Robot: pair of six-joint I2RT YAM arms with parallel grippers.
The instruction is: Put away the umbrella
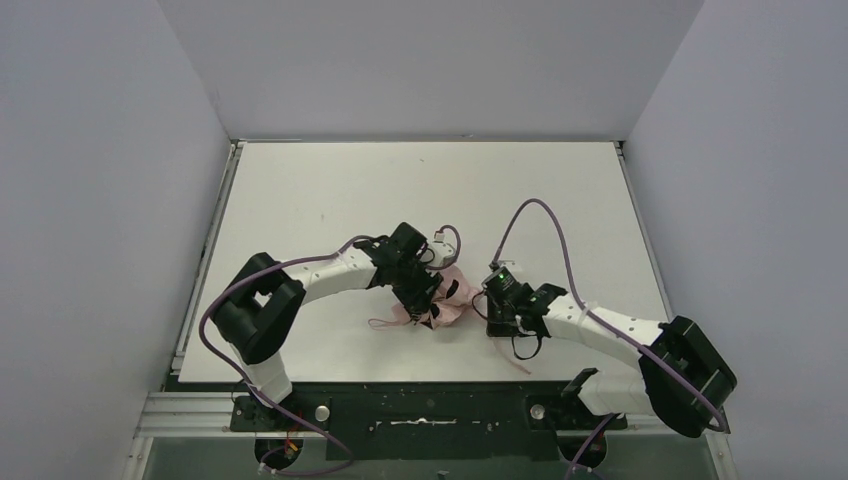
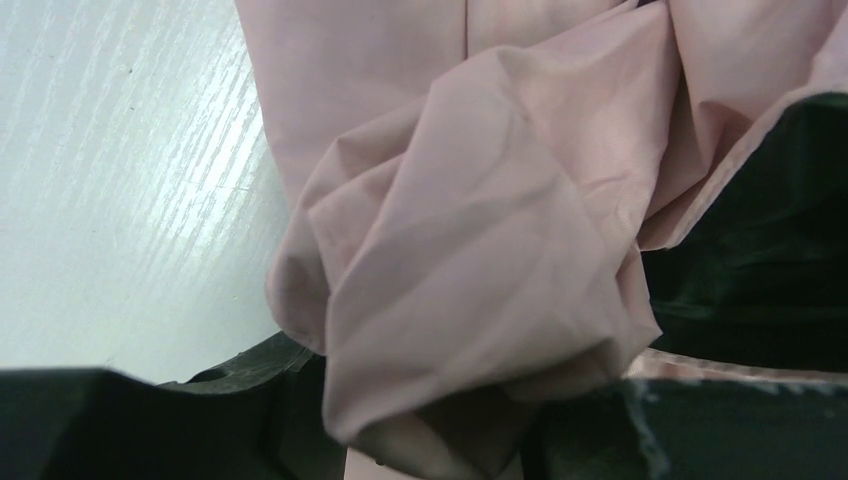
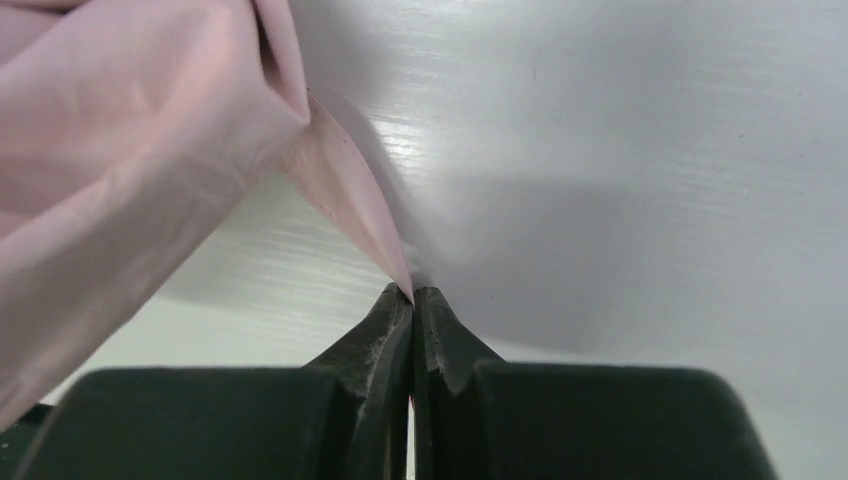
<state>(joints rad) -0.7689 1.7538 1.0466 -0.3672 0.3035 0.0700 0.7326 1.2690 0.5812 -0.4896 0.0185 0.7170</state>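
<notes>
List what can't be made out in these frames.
Top view: umbrella handle and shaft, hidden under left end effector and bunched fabric.
Left wrist: finger contact, buried in fabric; grip unclear.
Right wrist: most of umbrella, cut by left edge; right end effector pinches only a thin strap.

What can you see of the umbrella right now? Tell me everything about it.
The umbrella is a crumpled bundle of thin, creased, pale pink fabric lying near the front of the white table. A thin pink loop trails from it toward the left arm's side. No shaft or handle shows clearly. The left gripper holds a bunched fold of the fabric. The right gripper is shut on a thin strap.
</notes>
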